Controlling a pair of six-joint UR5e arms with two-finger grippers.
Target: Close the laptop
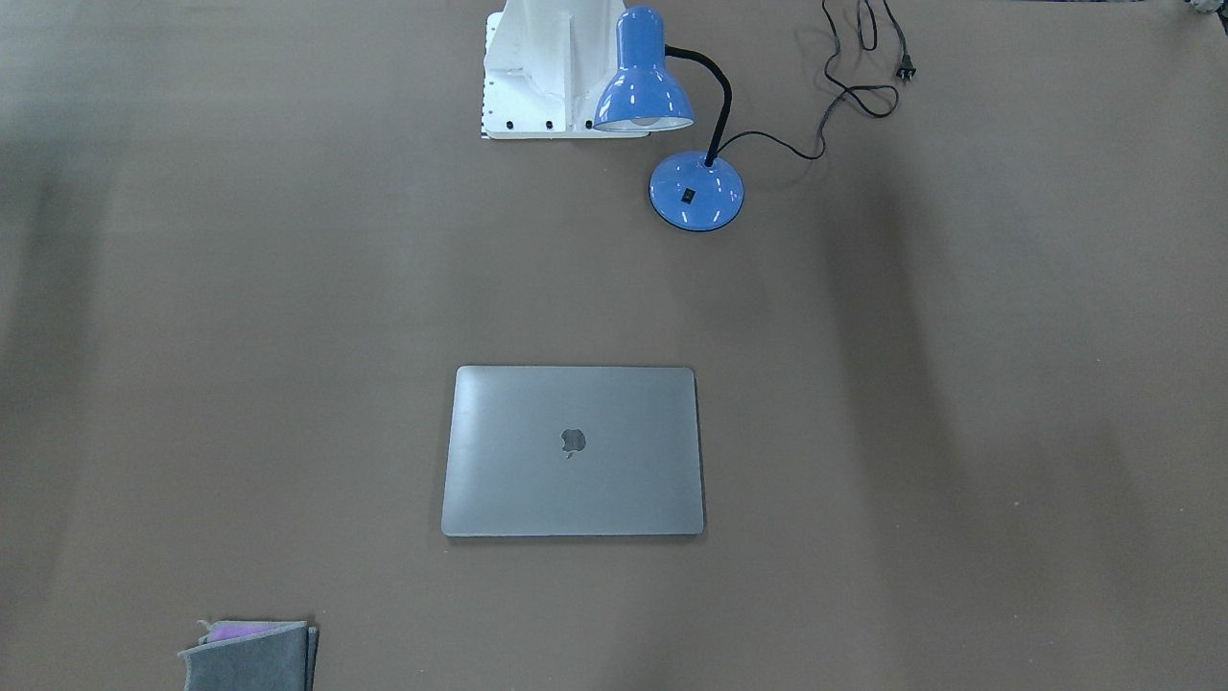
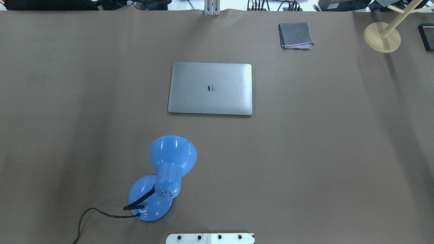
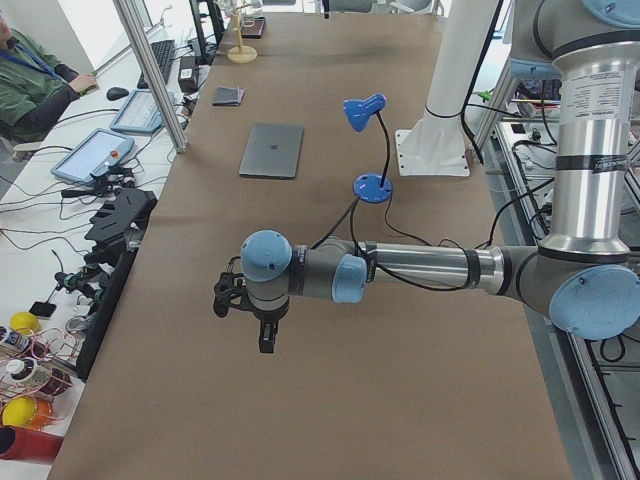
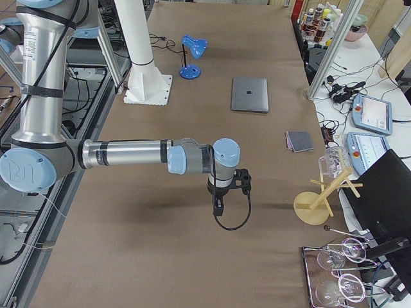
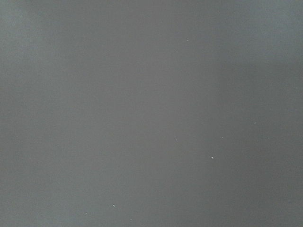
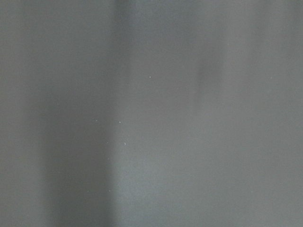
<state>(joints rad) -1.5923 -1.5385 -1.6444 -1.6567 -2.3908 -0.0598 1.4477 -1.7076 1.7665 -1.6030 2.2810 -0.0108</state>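
Observation:
The laptop (image 2: 210,88) lies flat on the brown table with its lid down, the grey lid and logo facing up. It also shows in the front-facing view (image 1: 573,450), the left view (image 3: 272,150) and the right view (image 4: 250,94). My left gripper (image 3: 262,332) hangs over the table's near end in the left view, far from the laptop. My right gripper (image 4: 218,206) hangs over the table in the right view, also far from the laptop. I cannot tell whether either gripper is open or shut. Both wrist views show only bare table surface.
A blue desk lamp (image 2: 162,179) with a black cord stands between the robot's base and the laptop. A folded grey cloth (image 2: 295,35) lies at the far side. A wooden stand (image 2: 382,36) is at the far right. A rack of glasses (image 4: 343,276) stands at the right end.

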